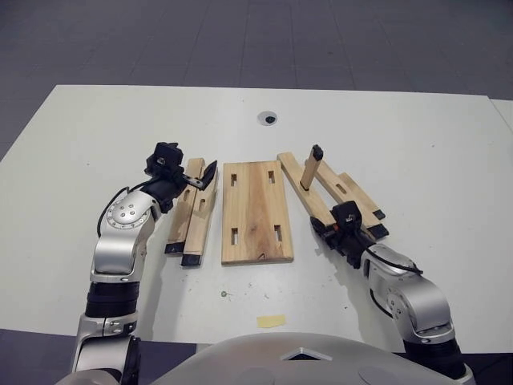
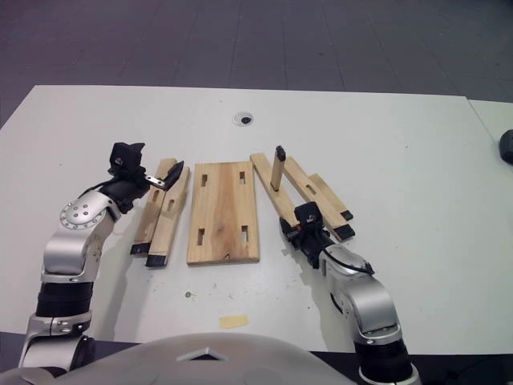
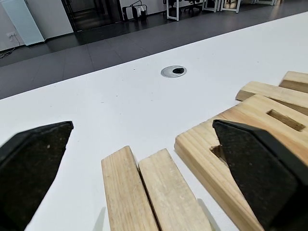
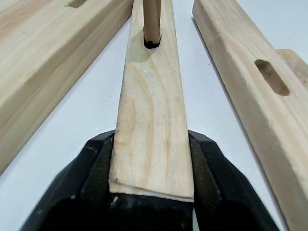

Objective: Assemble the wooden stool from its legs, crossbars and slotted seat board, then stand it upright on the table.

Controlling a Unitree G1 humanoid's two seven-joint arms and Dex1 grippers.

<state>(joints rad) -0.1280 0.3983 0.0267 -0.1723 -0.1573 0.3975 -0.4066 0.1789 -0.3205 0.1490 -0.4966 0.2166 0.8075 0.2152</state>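
Bench: a white bench carries all the stool parts, one crossbar already fitted into a leg, the rest loose.
Seat board: the slotted seat board lies flat in the middle, its four slots facing up.
Left legs: two wooden legs lie side by side just left of the board, black caps on their near ends.
Left gripper: the left gripper hangs over the far ends of those two legs, fingers spread wide and holding nothing.
Right leg: one leg lies slanted just right of the board.
Crossbar: a short crossbar stands up from a slot in that leg, tilted, with a black tip.
Right gripper: the right gripper is clamped on the near end of the slanted leg.
Other parts: one more leg and a second short crossbar lie beside it, farther right.
Other items: a round cable hole beyond the board; a scrap of yellow tape near the front edge.
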